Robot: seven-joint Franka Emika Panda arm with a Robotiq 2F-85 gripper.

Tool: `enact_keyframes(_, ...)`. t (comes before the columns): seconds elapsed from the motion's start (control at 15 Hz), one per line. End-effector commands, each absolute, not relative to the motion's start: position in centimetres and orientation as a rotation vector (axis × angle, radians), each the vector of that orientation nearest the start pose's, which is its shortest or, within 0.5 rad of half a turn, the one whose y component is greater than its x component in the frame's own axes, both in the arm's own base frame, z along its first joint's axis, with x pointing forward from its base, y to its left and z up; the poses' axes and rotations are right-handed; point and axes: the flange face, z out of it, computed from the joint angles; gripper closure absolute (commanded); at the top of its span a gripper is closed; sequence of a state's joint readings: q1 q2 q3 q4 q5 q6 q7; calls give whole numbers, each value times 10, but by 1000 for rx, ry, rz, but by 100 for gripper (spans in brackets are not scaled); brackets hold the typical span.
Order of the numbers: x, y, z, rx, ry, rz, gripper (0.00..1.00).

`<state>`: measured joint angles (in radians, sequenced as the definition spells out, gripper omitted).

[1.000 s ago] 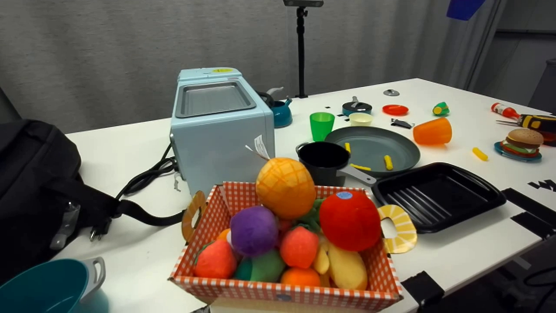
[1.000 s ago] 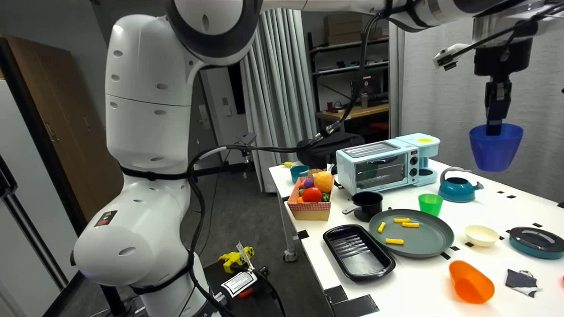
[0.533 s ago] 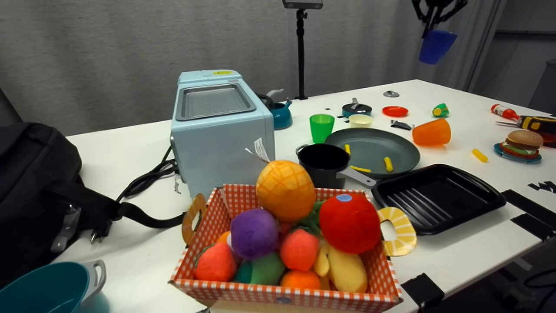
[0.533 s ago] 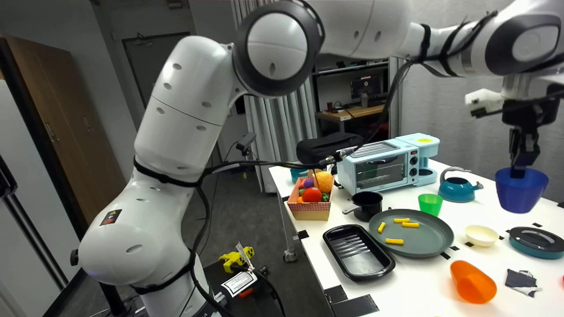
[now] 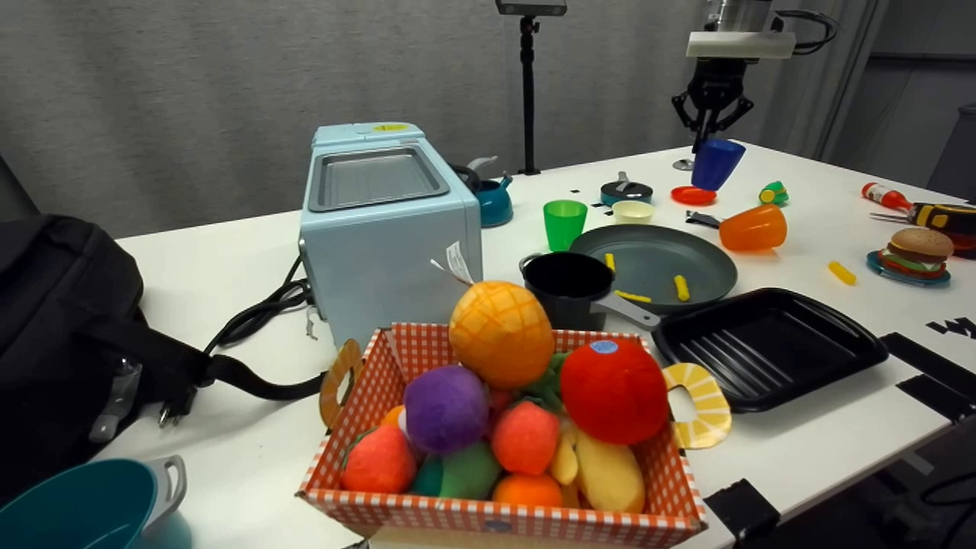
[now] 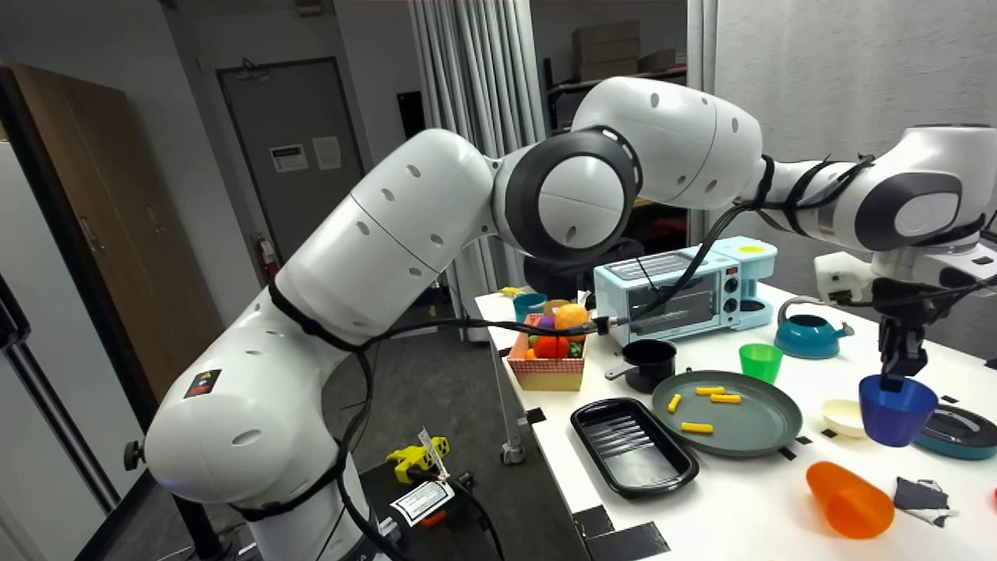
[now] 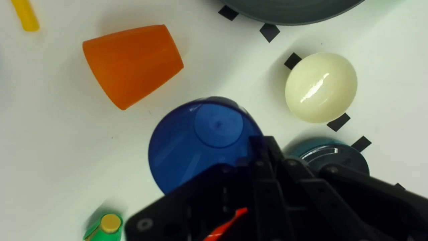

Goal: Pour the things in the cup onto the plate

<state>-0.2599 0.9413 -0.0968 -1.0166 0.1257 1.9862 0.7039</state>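
Blue cup [image 6: 898, 417], one: rim pinched in my gripper [image 6: 893, 380], inside partly hidden, seemingly empty. Orange cup [image 6: 849, 502], sideways: could roll if I lower against it.

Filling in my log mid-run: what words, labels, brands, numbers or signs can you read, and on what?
No text can be read.
Too small: papers on the door.
Too small: dark label on the robot arm.
Too small: white label near the robot's base.
Blurred: white tag by the orange fruit.
Blurred: blue sticker on the red fruit.
Blurred: yellow sticker on the oven.
Blurred: label on the red bottle.
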Motion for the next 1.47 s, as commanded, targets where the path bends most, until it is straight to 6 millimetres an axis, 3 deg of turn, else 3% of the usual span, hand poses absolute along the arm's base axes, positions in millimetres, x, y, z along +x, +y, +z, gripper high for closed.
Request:
enact_keyframes(0.0, 757, -257, 315, -2676, 1536, -94, 99)
enact_keyframes(0.27, 759, -260, 318, -2682, 1532, -69, 99)
enact_keyframes(0.8, 765, -240, 264, -2739, 1506, 41, 99)
enact_keyframes(1.2, 769, -221, 236, -2781, 1479, 94, 99)
enact_keyframes(1.27, 769, -217, 233, -2780, 1479, 110, 71)
enact_keyframes(1.33, 769, -216, 232, -2784, 1476, 119, 70)
enact_keyframes(1.4, 768, -216, 233, -2788, 1473, 126, 63)
